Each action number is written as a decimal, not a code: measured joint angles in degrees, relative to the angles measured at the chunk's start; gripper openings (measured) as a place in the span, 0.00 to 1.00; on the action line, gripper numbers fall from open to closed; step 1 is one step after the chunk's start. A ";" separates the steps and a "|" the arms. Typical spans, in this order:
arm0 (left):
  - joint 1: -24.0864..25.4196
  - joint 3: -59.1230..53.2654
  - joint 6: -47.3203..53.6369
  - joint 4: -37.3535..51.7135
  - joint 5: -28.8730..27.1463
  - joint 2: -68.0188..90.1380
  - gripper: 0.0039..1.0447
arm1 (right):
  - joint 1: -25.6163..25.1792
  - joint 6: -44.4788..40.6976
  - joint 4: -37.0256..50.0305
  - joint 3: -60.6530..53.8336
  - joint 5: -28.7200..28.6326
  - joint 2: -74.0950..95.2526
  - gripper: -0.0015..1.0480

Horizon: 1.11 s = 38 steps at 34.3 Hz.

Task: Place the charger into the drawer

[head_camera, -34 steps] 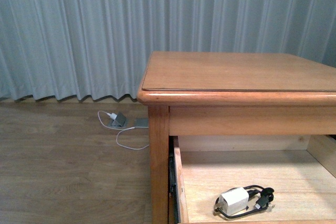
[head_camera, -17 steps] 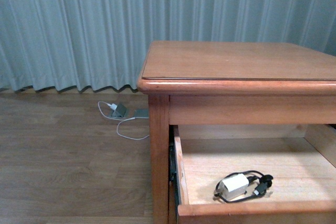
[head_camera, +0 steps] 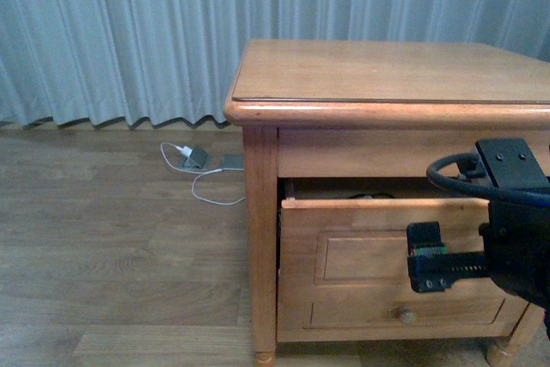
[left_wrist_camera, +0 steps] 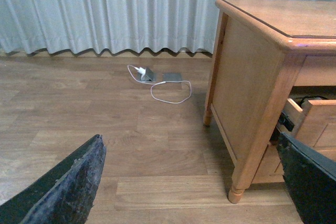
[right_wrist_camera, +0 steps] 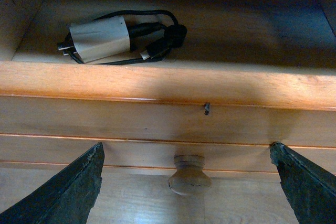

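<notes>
The charger (right_wrist_camera: 100,39), a white plug block with black cable looped round it, lies on the pale floor inside the drawer (right_wrist_camera: 157,85). In the front view the drawer (head_camera: 369,255) stands partly out of the brown table (head_camera: 387,75), and only a dark bit of cable shows over its top edge. My right gripper (right_wrist_camera: 186,150) is open in front of the drawer's panel, its fingers (right_wrist_camera: 63,198) either side of the round knob (right_wrist_camera: 189,174) without touching it. My left gripper (left_wrist_camera: 190,140) hangs open over the floor, left of the table.
A white-cabled charger with a grey device (left_wrist_camera: 147,74) lies on the wooden floor by the curtain (left_wrist_camera: 105,9). The table's turned leg (left_wrist_camera: 237,192) stands near the left gripper. My right arm (head_camera: 516,238) covers the drawer's right part in the front view.
The drawer has gone from pulled far out to mostly pushed in, so its panel and knob now show. My right gripper has come into the front view before it. The charger stays inside.
</notes>
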 joint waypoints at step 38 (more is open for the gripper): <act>-0.02 0.00 0.00 0.00 0.00 0.00 0.94 | -0.37 2.43 7.23 2.80 -5.35 2.69 0.91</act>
